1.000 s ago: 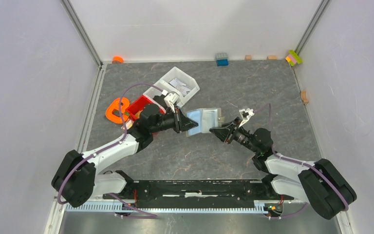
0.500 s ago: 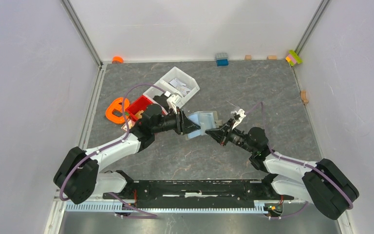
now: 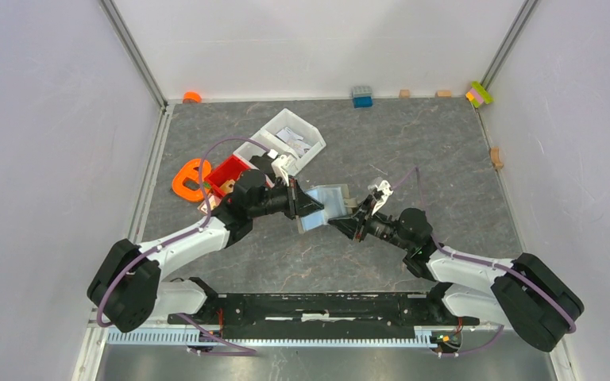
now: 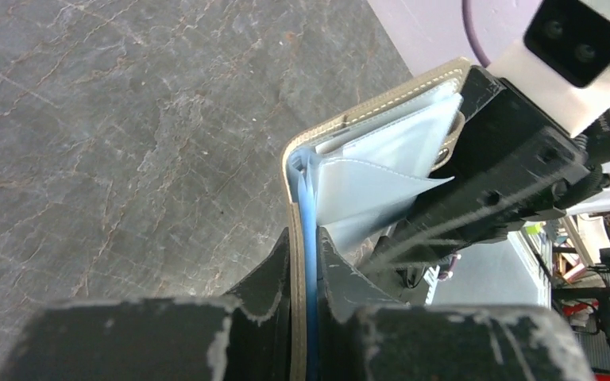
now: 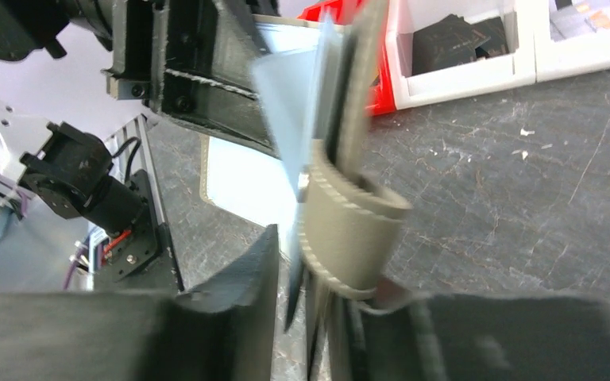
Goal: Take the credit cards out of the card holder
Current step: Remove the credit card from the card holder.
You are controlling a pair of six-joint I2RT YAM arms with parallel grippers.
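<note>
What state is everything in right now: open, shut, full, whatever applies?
holder, lifted off the table, partly open, gripped at both ends.
cards, not yet out, tucked inside holder.
left jaws, shut on holder.
right jaws, shut on holder.
white bin, upright, papers inside.
red bin, upright, contents hidden.

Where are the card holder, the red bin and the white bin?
card holder [image 4: 381, 99]: left wrist view, stitched outer edge.
red bin [image 3: 224, 171]: top view, visible corner.
white bin [image 3: 307, 127]: top view, far rim.
</note>
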